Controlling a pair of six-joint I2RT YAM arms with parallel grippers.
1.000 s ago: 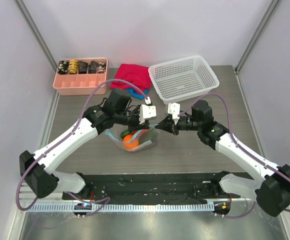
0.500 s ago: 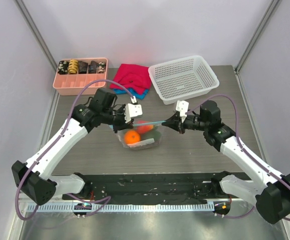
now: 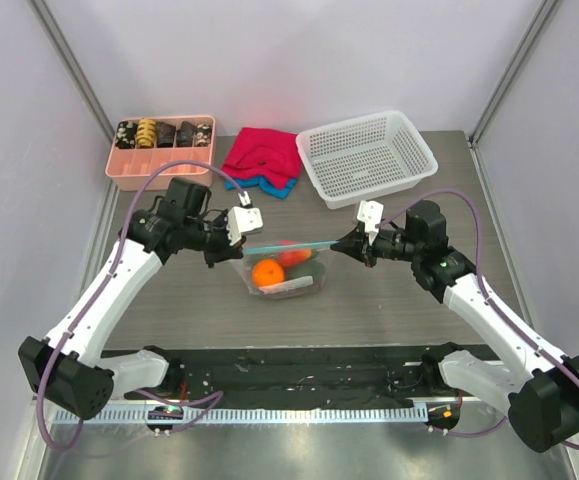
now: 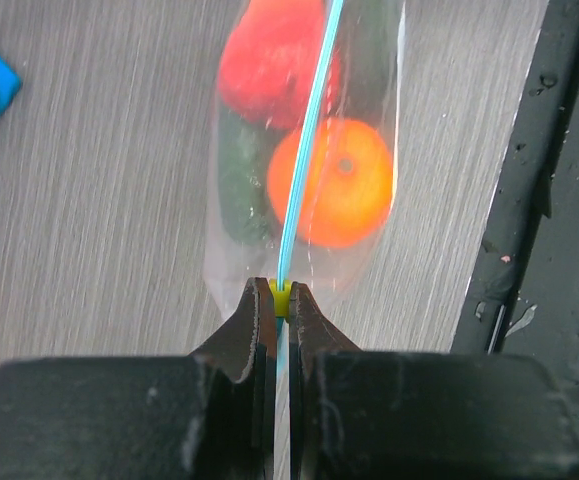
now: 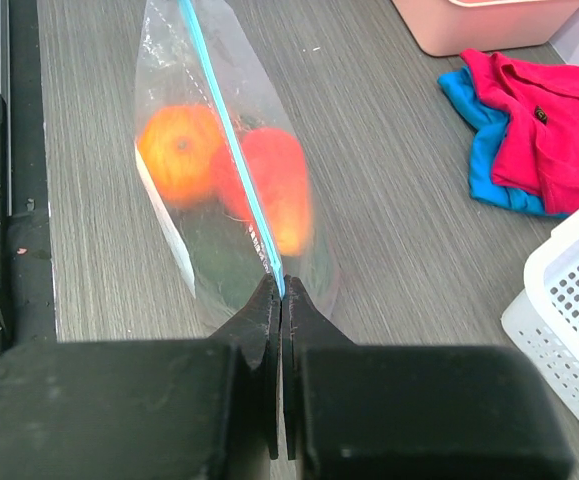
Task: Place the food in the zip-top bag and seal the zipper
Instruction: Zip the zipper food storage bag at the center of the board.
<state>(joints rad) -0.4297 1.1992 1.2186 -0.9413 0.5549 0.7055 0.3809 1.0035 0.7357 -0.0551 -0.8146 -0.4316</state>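
Since the food [image 3: 266,272] sits in the zip-top bag [image 3: 291,284] mid-table [image 3: 389,300], loading looks done. The left gripper [image 4: 281,298] and right gripper [image 5: 280,290] clamp opposite ends of the zipper [image 3: 287,246]; can't tell whether it's sealed

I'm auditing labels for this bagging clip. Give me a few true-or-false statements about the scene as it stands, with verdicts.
1. The left pincer and the right pincer are each shut on one end of the zipper. True.
2. An orange shows through the clear bag. True.
3. The zipper sags in a loose loop between the pincers. False: it runs in a straight line from one pincer to the other.
4. The red cloth lies inside the pink tray. False: the red cloth lies on the table, between the pink tray and the basket.
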